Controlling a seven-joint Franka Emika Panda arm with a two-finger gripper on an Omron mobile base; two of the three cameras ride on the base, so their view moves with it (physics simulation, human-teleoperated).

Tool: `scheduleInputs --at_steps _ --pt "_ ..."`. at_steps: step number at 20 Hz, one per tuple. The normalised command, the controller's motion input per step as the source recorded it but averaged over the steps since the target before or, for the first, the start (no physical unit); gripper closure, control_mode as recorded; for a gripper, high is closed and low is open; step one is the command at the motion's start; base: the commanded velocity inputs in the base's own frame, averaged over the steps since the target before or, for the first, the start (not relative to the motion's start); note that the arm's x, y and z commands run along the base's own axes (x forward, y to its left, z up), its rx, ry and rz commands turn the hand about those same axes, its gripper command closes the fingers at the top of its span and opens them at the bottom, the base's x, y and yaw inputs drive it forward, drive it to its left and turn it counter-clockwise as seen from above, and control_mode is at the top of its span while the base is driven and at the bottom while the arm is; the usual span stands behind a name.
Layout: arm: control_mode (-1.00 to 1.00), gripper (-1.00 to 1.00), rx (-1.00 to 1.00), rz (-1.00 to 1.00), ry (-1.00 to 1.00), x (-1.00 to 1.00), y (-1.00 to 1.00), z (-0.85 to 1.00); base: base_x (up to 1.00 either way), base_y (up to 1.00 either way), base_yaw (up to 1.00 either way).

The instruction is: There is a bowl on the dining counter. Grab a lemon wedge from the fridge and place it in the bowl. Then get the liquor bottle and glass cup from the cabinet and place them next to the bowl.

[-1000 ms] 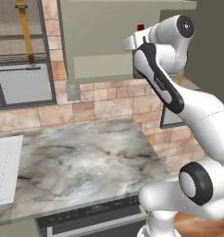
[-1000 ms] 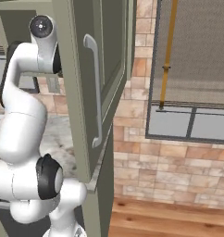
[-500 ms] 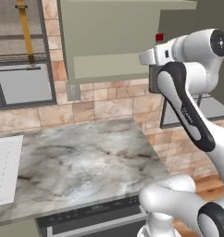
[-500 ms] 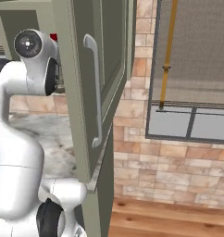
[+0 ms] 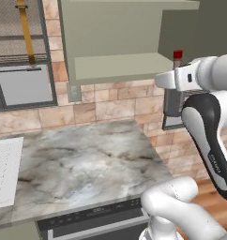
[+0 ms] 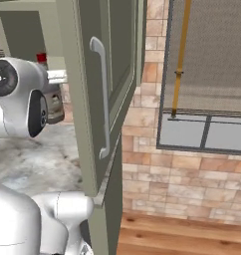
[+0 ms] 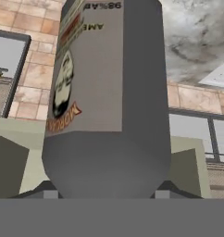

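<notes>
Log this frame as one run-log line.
phase: carrying | gripper: shut on liquor bottle | cabinet door: open | location: beside wall cabinet, above marble counter

Liquor bottle point(image 7: 109, 106) between pincer point(image 7: 104, 193) fingertips

The bottle point(image 7: 107, 102) has a smooth, matt grey body that looks like frosted glass or plastic, with a printed paper-like label point(image 7: 65, 90) in black and orange; its cap point(image 5: 177, 55) is plain red, likely plastic. The table point(image 5: 82, 164) top is polished marble — grey and cream veining with a soft sheen. Behind it the wall point(image 5: 110, 105) is rough-looking stone tile in tan and pink. The cabinet point(image 5: 115, 42) is painted a flat olive-green, matt, and its door carries a smooth, pale metal handle point(image 6: 103, 94). The floor point(image 6: 182, 239) is warm wood planking — lightly glossy. The window point(image 6: 207, 74) has a dark metal frame and a fine mesh screen.
</notes>
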Motion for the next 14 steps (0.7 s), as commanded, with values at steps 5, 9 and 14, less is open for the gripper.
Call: scheduleInputs --at_steps 5,9,14 --pt "-1.00 1.00 0.00 0.00 -0.14 -0.24 0.00 -0.41 0.00 0.00 0.00" --pt "-1.00 1.00 0.00 0.00 -0.09 -0.30 -0.02 -0.37 0.00 0.00 0.00" --pt "1.00 1.00 0.00 0.00 0.00 -0.46 -0.01 -0.17 -0.18 0.00 0.00"
